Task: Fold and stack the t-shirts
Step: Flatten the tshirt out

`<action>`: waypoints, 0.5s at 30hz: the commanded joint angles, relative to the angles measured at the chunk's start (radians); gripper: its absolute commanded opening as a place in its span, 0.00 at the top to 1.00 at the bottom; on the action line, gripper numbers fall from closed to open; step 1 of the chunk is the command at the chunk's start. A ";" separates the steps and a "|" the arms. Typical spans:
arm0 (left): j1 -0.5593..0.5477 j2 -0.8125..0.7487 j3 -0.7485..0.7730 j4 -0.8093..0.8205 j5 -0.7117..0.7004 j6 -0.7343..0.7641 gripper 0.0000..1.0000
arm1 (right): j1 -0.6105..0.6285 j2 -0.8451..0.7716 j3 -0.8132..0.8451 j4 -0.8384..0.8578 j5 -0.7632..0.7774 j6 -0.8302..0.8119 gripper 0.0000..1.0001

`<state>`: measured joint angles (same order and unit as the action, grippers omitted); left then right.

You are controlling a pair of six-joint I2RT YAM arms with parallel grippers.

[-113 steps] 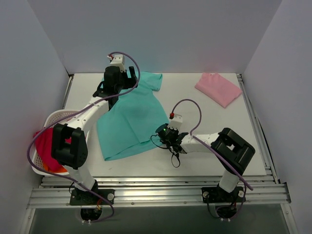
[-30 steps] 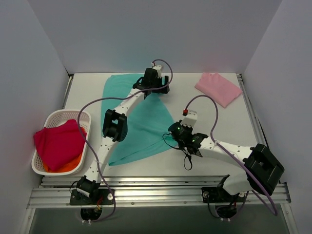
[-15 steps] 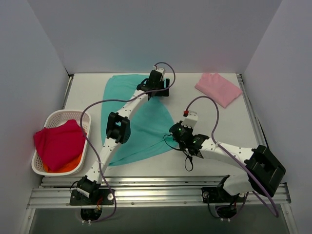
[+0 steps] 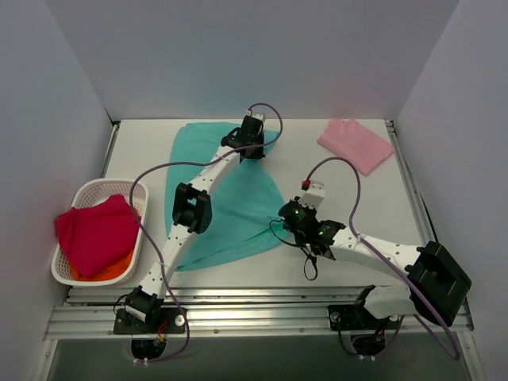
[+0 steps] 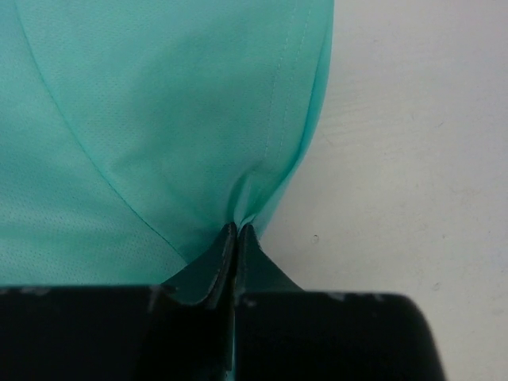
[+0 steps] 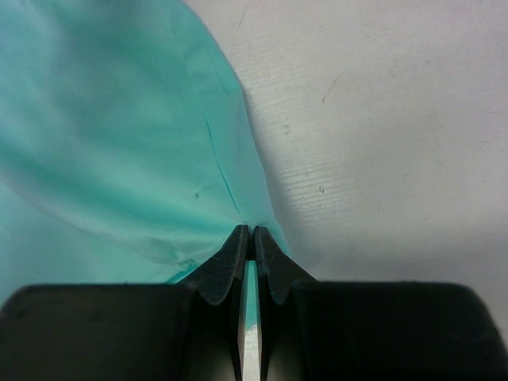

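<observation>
Teal t-shirt [image 4: 230,198] lies spread on the bench [image 4: 317,171], left of centre. It is wide at the near edge and narrows twd the far side, w/ a band of fabric running off to the far left.

L pincer [image 4: 251,149] is at the shirt's far right edge, arm stretched out across the cloth. In the wrist view the L pincer [image 5: 236,230] is closed tight on the teal fabric. The cloth puckers into the tips, and a stitched hem runs up just right of the pinch, w/ bare bench beyond it.

R pincer [image 4: 281,216] sits at the shirt's right edge, nearer the robot. Wrist view shows the R pincer [image 6: 248,232] also clamped on teal cloth. A strip of it shows betw. the fingers [image 6: 230,262], and folds fan out to the left.

Pink t-shirt [image 4: 355,144] lies folded at the far right corner of the bench, well apart from both arms and the teal one.

White basket [image 4: 87,189] stands at the left edge, holding a red cloth [image 4: 95,234] w/ sth orange [image 4: 107,271] under it.
</observation>
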<state>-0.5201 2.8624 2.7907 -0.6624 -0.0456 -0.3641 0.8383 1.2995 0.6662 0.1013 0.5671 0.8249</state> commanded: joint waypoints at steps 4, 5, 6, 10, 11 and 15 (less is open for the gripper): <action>0.005 -0.066 -0.101 0.065 0.087 0.008 0.98 | 0.001 -0.011 -0.002 -0.002 0.030 0.002 1.00; 0.008 -0.084 -0.130 0.119 0.114 0.004 0.98 | -0.001 -0.008 0.001 -0.005 0.033 -0.001 1.00; 0.011 -0.122 -0.185 0.147 0.143 -0.009 0.98 | -0.001 -0.005 0.003 -0.006 0.036 -0.001 1.00; 0.023 -0.248 -0.246 0.190 0.184 0.004 0.98 | -0.013 -0.019 0.042 -0.063 0.074 -0.010 1.00; 0.035 -0.283 -0.259 0.195 0.181 0.008 0.98 | -0.018 -0.041 0.056 -0.072 0.085 -0.012 1.00; 0.090 -0.551 -0.417 0.277 0.182 0.002 0.98 | -0.038 -0.115 0.091 -0.133 0.111 -0.026 1.00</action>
<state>-0.4877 2.6038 2.4092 -0.5228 0.1066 -0.3603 0.8181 1.2701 0.6914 0.0360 0.5961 0.8124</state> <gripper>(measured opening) 0.043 0.010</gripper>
